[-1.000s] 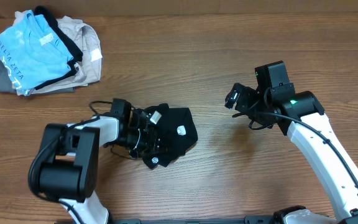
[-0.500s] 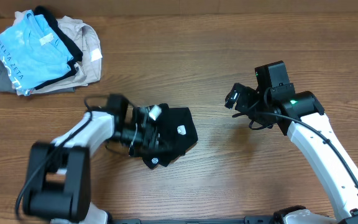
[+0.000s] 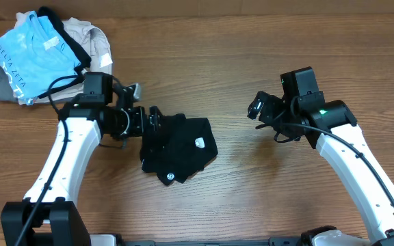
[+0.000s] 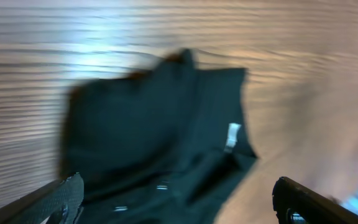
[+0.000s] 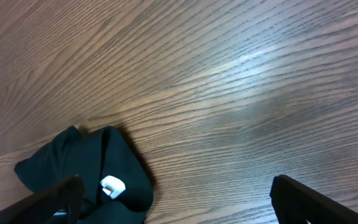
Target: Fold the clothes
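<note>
Left jaws and right jaws gape wide, both empty; the bunched black T-shirt lies just ahead of the left jaws, so probably best to pinch one loose edge only.

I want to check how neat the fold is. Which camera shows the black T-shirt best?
The overhead view: nearly all of the black T-shirt lies in frame, sharp, as a compact bundle. The left wrist view is closer but blurred and cuts off its lower edge. The right wrist view catches only one corner, at bottom left.
</note>
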You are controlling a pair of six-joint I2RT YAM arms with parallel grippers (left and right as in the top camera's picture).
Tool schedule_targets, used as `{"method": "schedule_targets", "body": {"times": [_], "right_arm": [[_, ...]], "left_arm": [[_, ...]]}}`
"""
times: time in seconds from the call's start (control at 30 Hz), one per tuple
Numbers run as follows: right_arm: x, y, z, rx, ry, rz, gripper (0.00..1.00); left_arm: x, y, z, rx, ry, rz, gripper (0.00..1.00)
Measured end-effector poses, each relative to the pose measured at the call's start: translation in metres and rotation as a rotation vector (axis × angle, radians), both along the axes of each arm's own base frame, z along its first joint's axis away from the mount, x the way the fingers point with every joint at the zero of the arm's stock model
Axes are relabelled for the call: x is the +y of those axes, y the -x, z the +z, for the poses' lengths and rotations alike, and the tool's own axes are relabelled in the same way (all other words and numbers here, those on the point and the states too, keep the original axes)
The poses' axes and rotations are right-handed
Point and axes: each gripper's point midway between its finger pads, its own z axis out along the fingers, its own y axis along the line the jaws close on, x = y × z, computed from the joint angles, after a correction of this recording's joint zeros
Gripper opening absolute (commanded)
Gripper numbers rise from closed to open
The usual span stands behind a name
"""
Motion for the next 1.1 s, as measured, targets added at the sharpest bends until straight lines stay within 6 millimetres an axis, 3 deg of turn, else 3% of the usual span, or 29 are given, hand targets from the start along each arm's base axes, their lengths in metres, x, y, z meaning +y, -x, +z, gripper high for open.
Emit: {"method": "schedule_targets", "body": {"times": [0.27,0.4,0.8,1.1], "right_arm": [[0.000,0.000,0.000,0.000,0.000,0.000,1.00],[0.000,0.000,0.000,-0.001,0.000,0.000,1.00],[0.000,-0.001,0.000,-0.003,-0.001,0.001,1.00],[0.000,-0.001,0.000,-0.004,0.000,0.000,1.00]], "left_arm": [[0.038,0.006,-0.029,0.075,-0.084,0.026,1.00],[0.047,0.011,-0.041,0.109,-0.092,0.022,1.00],[0.037,0.018,-0.078,0.179,-0.020,-0.034,1.00],[0.035,0.016,-0.087,0.182,0.078,-0.053,1.00]]}}
